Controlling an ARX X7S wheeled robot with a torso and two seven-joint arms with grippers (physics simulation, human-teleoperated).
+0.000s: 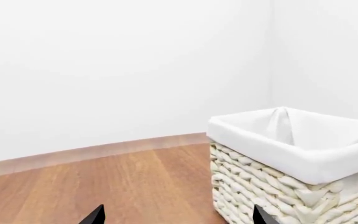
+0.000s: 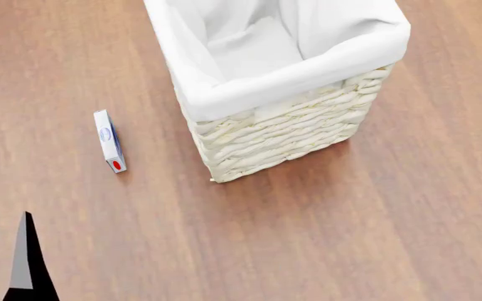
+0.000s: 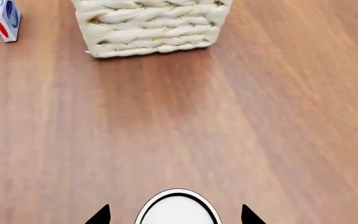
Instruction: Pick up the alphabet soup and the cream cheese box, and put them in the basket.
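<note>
The cream cheese box [image 2: 110, 141], white with blue print and a red oval, lies on the wooden floor left of the basket [image 2: 291, 78]; it also shows in the right wrist view [image 3: 3, 18]. The woven basket [image 3: 148, 28] holds only its white cloth lining. The alphabet soup appears as a white round can top with a black rim [image 3: 177, 212] between the fingertips of my right gripper [image 3: 175, 215], which is open, well back from the basket. My left gripper [image 1: 175, 217] is open and empty beside the basket [image 1: 291, 158]. One left finger [image 2: 25, 263] shows in the head view.
Wooden floor runs all around the basket. White walls with a low baseboard [image 1: 104, 151] stand behind it in the left wrist view.
</note>
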